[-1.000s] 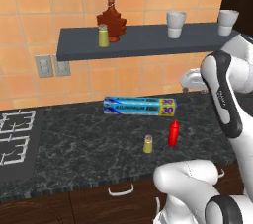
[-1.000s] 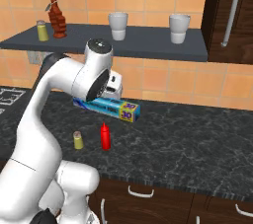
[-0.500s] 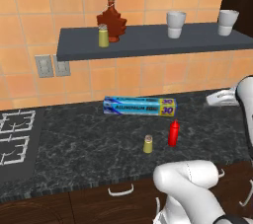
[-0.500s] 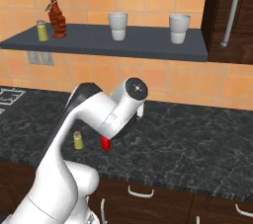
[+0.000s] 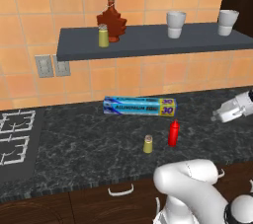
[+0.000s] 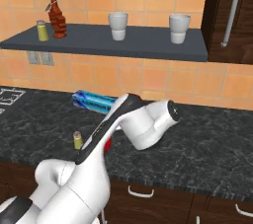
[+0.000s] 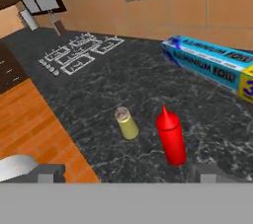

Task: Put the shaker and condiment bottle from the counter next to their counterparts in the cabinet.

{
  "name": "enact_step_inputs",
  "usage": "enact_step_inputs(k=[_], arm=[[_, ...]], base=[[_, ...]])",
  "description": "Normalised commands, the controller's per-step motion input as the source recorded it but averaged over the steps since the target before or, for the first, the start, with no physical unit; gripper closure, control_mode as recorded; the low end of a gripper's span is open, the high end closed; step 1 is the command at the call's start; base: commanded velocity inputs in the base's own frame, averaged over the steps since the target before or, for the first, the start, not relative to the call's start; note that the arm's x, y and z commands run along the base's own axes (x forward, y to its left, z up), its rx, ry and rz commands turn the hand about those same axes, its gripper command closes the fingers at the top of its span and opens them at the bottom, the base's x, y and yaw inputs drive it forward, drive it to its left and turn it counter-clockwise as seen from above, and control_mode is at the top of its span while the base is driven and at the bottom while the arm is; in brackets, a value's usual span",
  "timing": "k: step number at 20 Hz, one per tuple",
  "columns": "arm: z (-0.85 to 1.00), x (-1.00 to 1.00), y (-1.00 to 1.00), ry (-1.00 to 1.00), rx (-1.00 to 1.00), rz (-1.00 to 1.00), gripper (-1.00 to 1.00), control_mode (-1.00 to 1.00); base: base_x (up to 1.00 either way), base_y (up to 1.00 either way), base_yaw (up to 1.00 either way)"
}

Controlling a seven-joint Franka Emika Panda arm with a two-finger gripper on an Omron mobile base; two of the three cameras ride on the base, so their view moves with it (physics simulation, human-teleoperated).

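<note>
From the left base view I count two shakers: one shaker standing on the counter just left of the single red condiment bottle, and its twin on the cabinet touching or just beside the maple-leaf bottle. Two white cups stand further right on that shelf. One blue foil box lies behind the pair on the counter.

The right base view gives me the same tally: two cups, one foil box, one shelf shaker beside the leaf bottle, one counter shaker next to my arm.

In the hand view I look down on shaker and red bottle, upright, near each other but apart. My gripper hangs off to the right of them with its jaws spread wide, holding nothing.
</note>
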Motion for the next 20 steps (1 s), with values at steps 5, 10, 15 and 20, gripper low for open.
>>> enact_step_inputs(k=[5, 10, 15, 20], arm=[[-0.15, 0.58, -0.05, -0.09, 0.04, 0.57, -1.00, -1.00], [-0.08, 0.05, -0.13, -0.16, 0.06, 0.09, -1.00, -1.00], [-0.27, -0.08, -0.02, -0.30, 0.07, 0.00, -1.00, -1.00], [-0.44, -0.01, 0.00, -0.08, 0.02, -0.05, -1.00, -1.00]], base=[[0.00, 0.00, 0.00], [0.00, 0.00, 0.00], [0.00, 0.00, 0.00], [0.00, 0.00, 0.00]])
